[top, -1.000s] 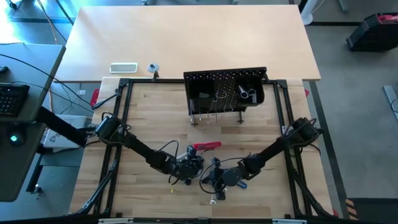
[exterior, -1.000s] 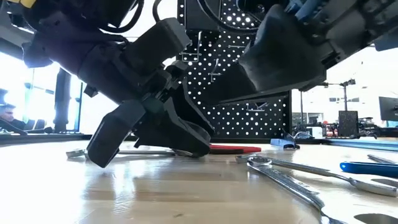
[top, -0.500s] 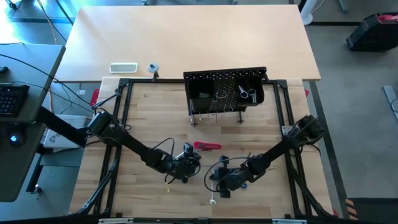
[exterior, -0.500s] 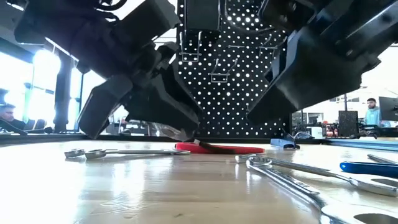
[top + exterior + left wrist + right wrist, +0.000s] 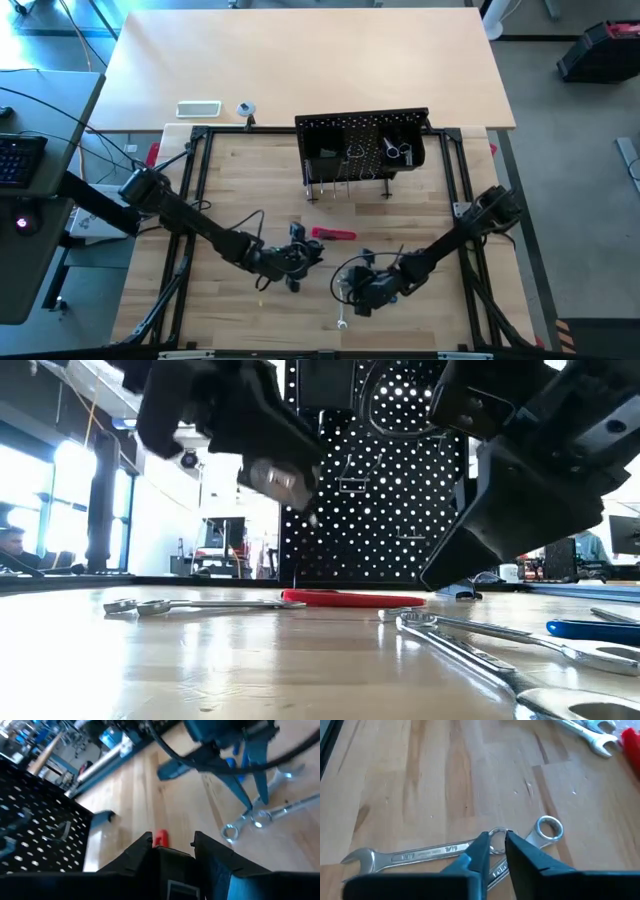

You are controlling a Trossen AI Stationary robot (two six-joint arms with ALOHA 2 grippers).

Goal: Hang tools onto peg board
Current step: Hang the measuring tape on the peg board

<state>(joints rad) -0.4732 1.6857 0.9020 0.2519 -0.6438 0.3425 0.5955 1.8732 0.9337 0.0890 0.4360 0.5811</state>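
The black peg board (image 5: 360,135) stands at the far middle of the table, with a few tools hanging on it. A red-handled tool (image 5: 334,235) lies flat in front of it. My left gripper (image 5: 303,252) hangs above the table near that tool, shut on a small silver tool (image 5: 272,478). My right gripper (image 5: 496,842) is low over two silver wrenches (image 5: 415,855). Its fingers stand narrowly apart on either side of one wrench's ring end (image 5: 497,832). Both wrenches lie flat on the table. My left gripper holds the small silver tool (image 5: 275,480) at its fingertips, which slant down toward the table. The tool is lifted clear, well above the wood. Which part of it is gripped, blur hides. My right gripper: I cannot tell whether its fingertips (image 5: 482,845) touch the ring end.
Another slim wrench (image 5: 190,604) lies to the left in the low view, and a blue-ended key (image 5: 590,630) at the right. A black tubular frame (image 5: 200,200) borders the wooden top. A second ring end (image 5: 549,827) lies beside my right gripper.
My left gripper has risen from the table beside the red-handled tool, carrying the small silver tool up and clear of the wood. My right gripper has turned at the wrist and shifted a little toward the table's right edge. The wrenches and the red-handled tool have stayed put.
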